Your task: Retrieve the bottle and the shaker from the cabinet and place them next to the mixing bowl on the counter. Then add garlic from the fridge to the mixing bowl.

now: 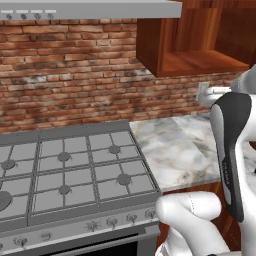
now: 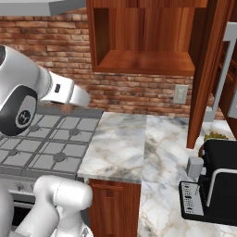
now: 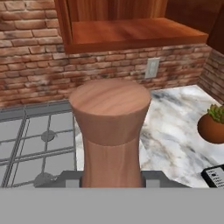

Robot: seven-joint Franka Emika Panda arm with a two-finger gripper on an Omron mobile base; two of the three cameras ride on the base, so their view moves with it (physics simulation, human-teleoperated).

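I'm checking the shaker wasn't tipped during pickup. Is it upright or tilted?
Upright. In the hand view the shaker stands straight between the gripper fingers, paler top level, above the stove and counter.

The counter [image 2: 125,143] lies bare between the stove [image 1: 70,170] and the black coffee machine, wide open for a pass. The cabinet [image 2: 143,60] shelf stands bare above, its open door [image 2: 206,78] jutting out on the right

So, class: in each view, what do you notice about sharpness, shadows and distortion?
Hand view: the shaker looms oversized from closeness, softly shaded and sharp. Left base view: flat even light on the counter, no glare. Right base view: the cabinet interior looks darker at the sides.
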